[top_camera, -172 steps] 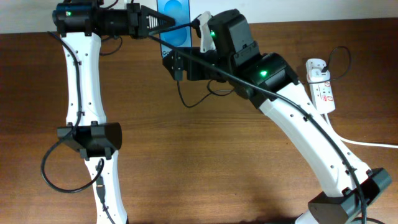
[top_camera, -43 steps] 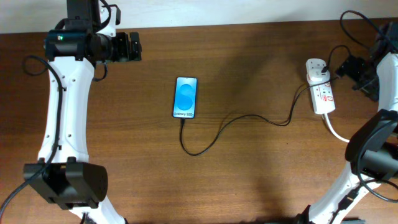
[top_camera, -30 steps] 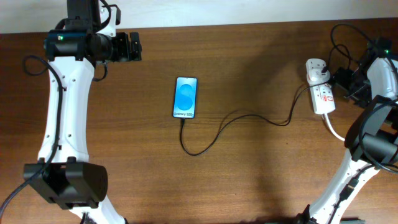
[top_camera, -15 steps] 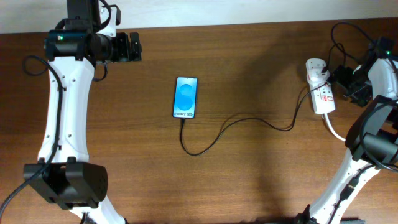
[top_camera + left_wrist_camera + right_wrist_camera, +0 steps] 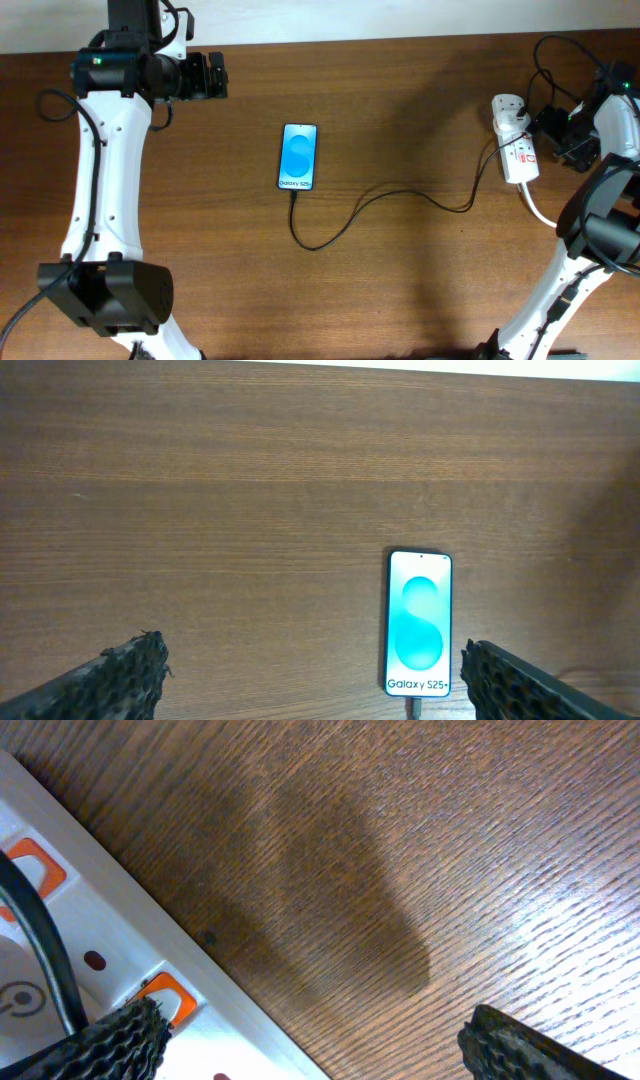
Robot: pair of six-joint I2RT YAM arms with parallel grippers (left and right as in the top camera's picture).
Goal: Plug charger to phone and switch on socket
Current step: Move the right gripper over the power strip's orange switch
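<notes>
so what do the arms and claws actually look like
The left arm and right arm are white tubular links with bulky black joint housings, a green light near the wrist and black cables looping alongside. The left claw and right claw are black, with ridged textured fingers.

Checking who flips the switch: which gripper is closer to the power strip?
Right. The right gripper is just beside the power strip; the left gripper is far across the table, past the phone.
</notes>
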